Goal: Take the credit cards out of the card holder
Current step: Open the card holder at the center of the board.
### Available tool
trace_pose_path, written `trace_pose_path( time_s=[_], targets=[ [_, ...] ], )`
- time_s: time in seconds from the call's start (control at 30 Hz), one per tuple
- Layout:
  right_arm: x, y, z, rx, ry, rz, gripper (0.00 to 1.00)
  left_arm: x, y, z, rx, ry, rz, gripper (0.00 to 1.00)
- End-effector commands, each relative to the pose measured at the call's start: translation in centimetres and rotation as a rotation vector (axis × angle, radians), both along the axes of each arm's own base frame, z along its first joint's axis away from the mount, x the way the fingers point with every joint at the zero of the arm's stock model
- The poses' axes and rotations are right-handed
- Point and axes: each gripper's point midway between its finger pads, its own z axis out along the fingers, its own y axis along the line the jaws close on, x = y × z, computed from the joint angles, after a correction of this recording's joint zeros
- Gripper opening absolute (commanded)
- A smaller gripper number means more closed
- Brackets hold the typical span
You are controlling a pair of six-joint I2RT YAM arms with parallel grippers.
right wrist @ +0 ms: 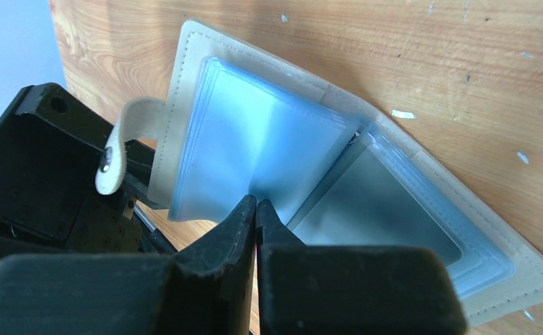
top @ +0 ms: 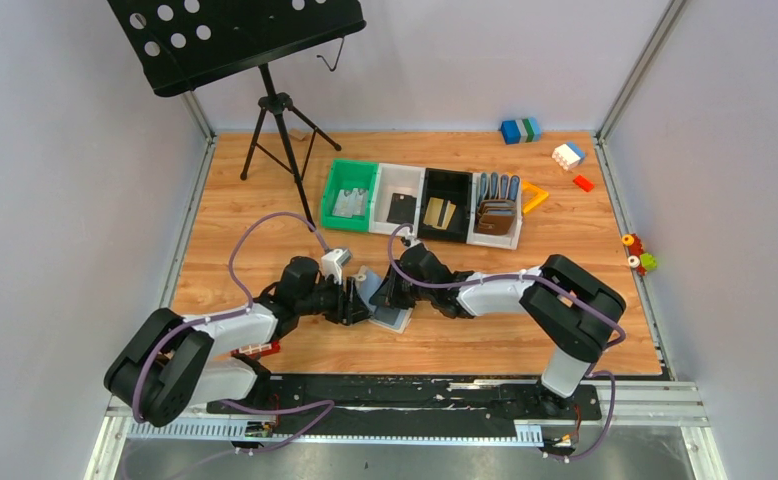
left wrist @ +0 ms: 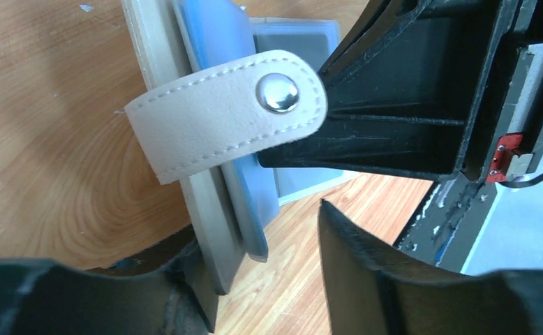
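The pale grey-beige card holder (top: 393,317) lies open on the wood between my two grippers. In the right wrist view its light blue sleeves (right wrist: 255,139) fan up from the cover, and a silvery grey card (right wrist: 377,206) sits in a lower sleeve. My right gripper (right wrist: 256,201) is shut, its tips pressed against the fold of the sleeves. My left gripper (left wrist: 257,213) is open. The upright cover (left wrist: 209,230) leans on its left finger, and the strap tab (left wrist: 227,115) with its snap hangs across. In the top view, the left gripper (top: 360,303) and right gripper (top: 390,292) meet at the holder.
A row of bins stands behind: a green bin (top: 337,180) with silvery cards, a white bin (top: 399,178) with a black card, a black bin (top: 445,180) with gold cards, and a white bin (top: 512,235) with brown wallets. A music stand (top: 275,110) is at back left. Toy blocks (top: 568,155) lie at back right.
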Motion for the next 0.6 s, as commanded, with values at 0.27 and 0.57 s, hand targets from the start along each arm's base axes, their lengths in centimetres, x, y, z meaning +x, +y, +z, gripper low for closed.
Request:
trace_pose_path(
  time_s=[0.27, 0.57],
  targets=[
    [0.3, -0.5, 3.1, 0.040, -0.100, 0.002, 0.11, 1.3, -0.2, 0.1, -0.011, -0.027, 0.037, 0.15],
    [-1.4, -4.3, 3.4, -0.014, -0.103, -0.036, 0.38, 0.1, -0.7, -0.4, -0.108, 0.040, 0.058, 0.00]
  ],
)
